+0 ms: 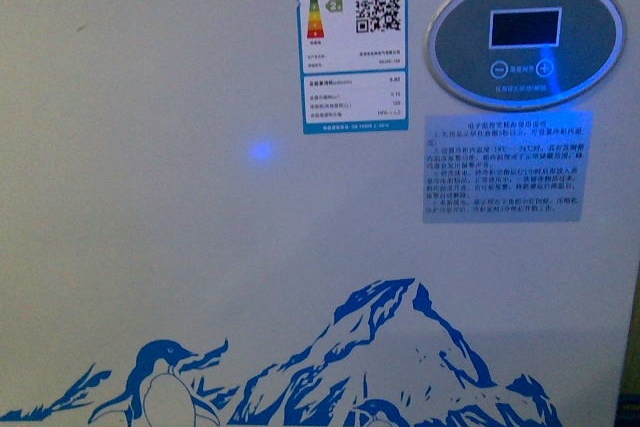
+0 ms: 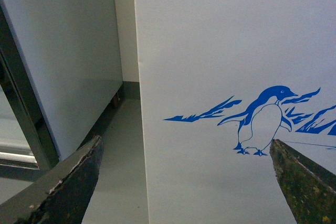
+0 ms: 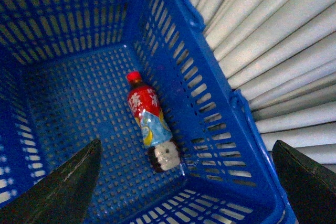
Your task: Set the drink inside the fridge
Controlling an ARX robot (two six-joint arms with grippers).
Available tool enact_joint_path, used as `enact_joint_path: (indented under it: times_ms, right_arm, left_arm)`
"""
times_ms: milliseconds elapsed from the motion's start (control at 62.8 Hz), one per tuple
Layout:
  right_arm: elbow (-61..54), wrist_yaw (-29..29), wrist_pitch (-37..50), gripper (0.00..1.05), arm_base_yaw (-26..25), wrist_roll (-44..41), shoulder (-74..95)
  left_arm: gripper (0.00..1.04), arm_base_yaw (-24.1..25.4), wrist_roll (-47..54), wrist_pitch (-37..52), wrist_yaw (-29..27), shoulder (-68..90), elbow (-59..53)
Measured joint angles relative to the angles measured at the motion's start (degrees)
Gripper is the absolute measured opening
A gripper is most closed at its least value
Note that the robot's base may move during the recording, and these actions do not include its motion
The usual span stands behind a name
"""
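The right gripper (image 3: pixel 186 145) hangs wide open and empty, its two dark, wedge-shaped fingers (image 3: pixel 68 184) far apart. Beneath it, in the gap between the fingers and clear of both, lies the one drink bottle (image 3: pixel 149 121). It is on its side, made of clear plastic with a red cap, a red and pale-blue wrapper and a dark base. It rests on the floor of a single blue plastic basket (image 3: pixel 210 108), close to one wall. The basket's floor is pierced with small holes and its walls are slotted. Past the basket's rim runs a pale ribbed surface (image 3: pixel 273 51).

The left gripper (image 2: pixel 185 141) is also spread wide and holds nothing, and the edges of its two fingers (image 2: pixel 302 182) look worn and speckled. Straight ahead of it stands the fridge (image 2: pixel 210 35), a smooth white wall carrying one blue penguin decal (image 2: pixel 265 121). Off to one side are a grey floor (image 2: pixel 118 182) and a tall pale cabinet (image 2: pixel 68 51).

In the front view, the fridge front shows one oval grey display panel (image 1: pixel 525 39), one energy label (image 1: pixel 350 37), one text sticker (image 1: pixel 505 167) and a blue mountain decal (image 1: pixel 390 357).
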Motion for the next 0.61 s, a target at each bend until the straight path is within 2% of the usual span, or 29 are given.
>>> enact_joint_path:
  times_ms: [175,191,430,605]
  right_arm:
    - [8.0,1.5,3.4,0.97,0.0,0.2,20.5]
    - [19.1,7.4,12.2,0.97,-1.7,-0.7,45.8]
    - [25.9,12.1,16.9,0.97,1.3,-3.7,59.6]
    - [31.4,13.9,18.5,0.97,0.2,-5.6,67.2]
  left_arm:
    - [0.97,0.0,0.0,0.0,0.0,0.0,0.0]
    - [0.97,0.0,0.0,0.0,0.0,0.0,0.0]
    - [0.97,0.0,0.0,0.0,0.0,0.0,0.0]
    - [0.97,0.0,0.0,0.0,0.0,0.0,0.0]
